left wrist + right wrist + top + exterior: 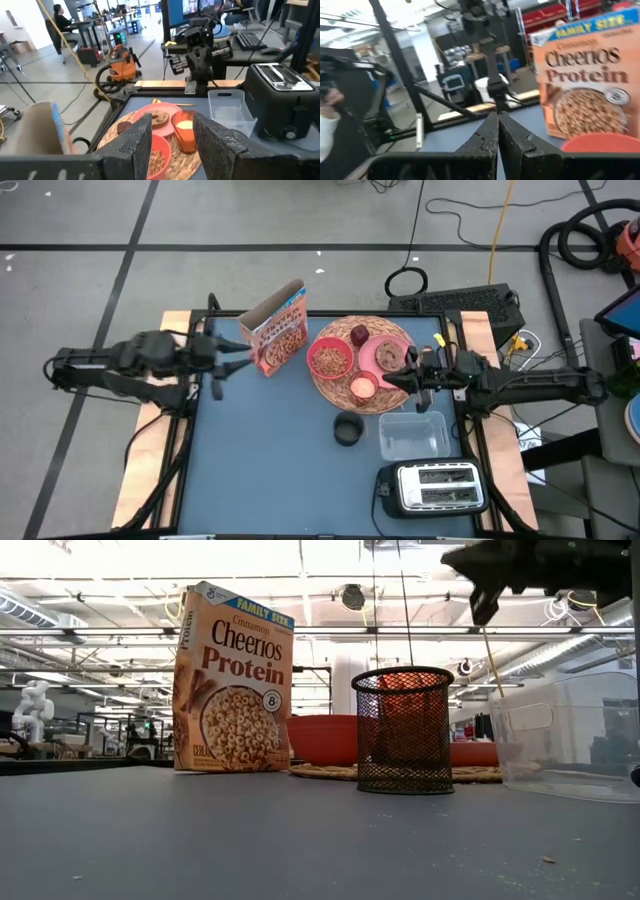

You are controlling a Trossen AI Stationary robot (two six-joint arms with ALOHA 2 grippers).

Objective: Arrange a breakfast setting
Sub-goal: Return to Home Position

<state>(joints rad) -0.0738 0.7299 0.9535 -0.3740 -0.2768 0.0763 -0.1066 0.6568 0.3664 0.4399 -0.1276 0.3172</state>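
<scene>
The round wicker mat lies at the table's far middle. On it are the pink bowl with cereal, the pink plate with the browned bread, the dark red fruit and the small pink cup. The orange-brown cereal box stands upright on the table left of the mat. My left gripper is open and empty just left of the box, pointing toward the mat. My right gripper is shut, raised over the mat's right side. I can make out the spoon.
A black mesh cup stands near of the mat, and a clear plastic tub is to its right. A silver toaster sits at the near right corner. Bare blue table spreads over the near left.
</scene>
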